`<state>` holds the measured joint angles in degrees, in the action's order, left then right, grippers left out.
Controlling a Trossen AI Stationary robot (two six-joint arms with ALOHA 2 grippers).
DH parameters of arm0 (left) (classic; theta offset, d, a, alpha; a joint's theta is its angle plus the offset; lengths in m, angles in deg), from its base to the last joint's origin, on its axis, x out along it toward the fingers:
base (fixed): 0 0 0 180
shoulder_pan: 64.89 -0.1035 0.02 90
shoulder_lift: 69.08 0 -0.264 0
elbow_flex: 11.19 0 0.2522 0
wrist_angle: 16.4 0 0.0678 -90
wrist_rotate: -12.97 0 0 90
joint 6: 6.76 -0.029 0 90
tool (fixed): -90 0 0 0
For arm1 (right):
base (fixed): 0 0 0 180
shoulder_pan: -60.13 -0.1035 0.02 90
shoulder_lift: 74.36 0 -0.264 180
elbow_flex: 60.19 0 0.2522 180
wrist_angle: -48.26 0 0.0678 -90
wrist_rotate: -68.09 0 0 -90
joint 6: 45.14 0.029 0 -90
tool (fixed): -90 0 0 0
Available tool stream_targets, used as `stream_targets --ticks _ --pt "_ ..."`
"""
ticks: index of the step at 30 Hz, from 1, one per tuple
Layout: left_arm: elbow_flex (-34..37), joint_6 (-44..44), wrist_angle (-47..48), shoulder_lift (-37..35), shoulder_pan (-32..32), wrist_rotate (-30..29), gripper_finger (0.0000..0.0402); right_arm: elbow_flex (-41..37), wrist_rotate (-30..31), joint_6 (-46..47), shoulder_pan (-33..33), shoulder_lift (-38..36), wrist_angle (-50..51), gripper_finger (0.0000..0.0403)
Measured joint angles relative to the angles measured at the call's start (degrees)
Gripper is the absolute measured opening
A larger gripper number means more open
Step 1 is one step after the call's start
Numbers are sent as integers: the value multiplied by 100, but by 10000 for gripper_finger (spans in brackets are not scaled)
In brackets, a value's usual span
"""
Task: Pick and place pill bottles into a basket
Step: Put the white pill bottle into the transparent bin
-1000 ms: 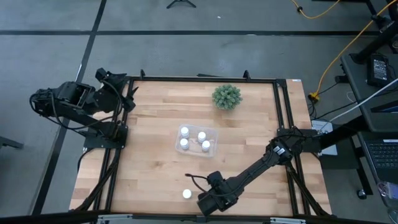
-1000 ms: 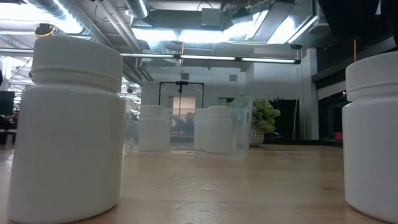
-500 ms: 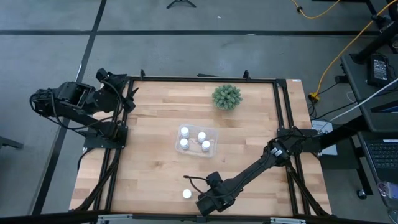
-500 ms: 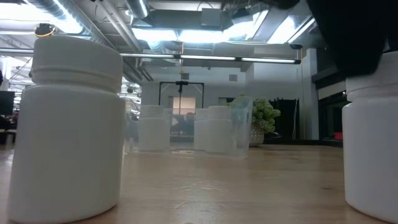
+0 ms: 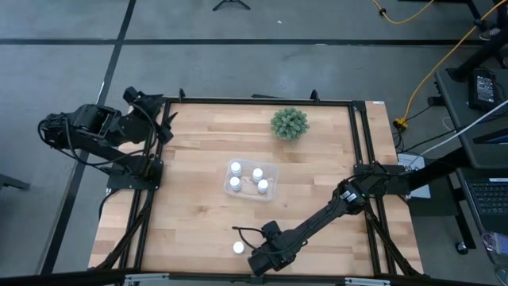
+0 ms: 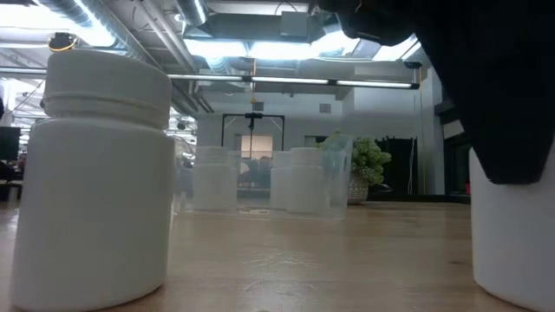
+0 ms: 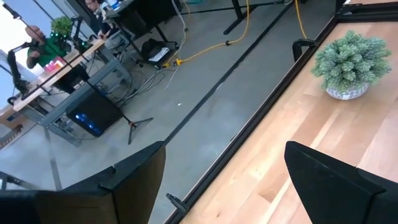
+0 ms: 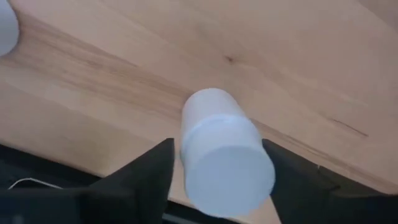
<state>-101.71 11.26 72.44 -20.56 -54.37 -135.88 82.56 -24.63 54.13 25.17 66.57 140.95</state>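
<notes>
While right gripper [image 8: 217,171] descends, pill bottle [image 8: 224,155] sits between jaws, both closing on cap.

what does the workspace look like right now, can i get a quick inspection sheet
surface: wooden table in a black frame, bare apart from the items below
job's things: clear basket at mid table with four pill bottles in it; one loose bottle near the front edge; another bottle between the right gripper's fingers
clutter: green plant near the far edge
grippers: right gripper at the front edge, fingers on either side of the bottle, grip not confirmed; left gripper open, parked at the far left corner
cables: yellow cable on the floor to the right
surroundings: grey floor, desks with equipment, a person at a far desk in the left wrist view
</notes>
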Motion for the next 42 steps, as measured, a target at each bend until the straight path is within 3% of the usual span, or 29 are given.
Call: stream_targets --ticks 4,14,20,27,42 --pt "0 -125 -80 -1 0 40 322 0 -8 -136 20 -2 8 163" --pt "0 -127 -77 -5 0 32 322 612 157 -579 137 -28 512 162" --pt "0 -95 -75 -5 0 8 322 607 634 -993 397 -652 1086 162" --pt "0 104 -75 -8 0 8 322 595 1315 -2488 1005 -1207 1063 162" --pt "0 799 -77 30 0 -18 322 597 1083 -6288 2444 -1215 430 162"
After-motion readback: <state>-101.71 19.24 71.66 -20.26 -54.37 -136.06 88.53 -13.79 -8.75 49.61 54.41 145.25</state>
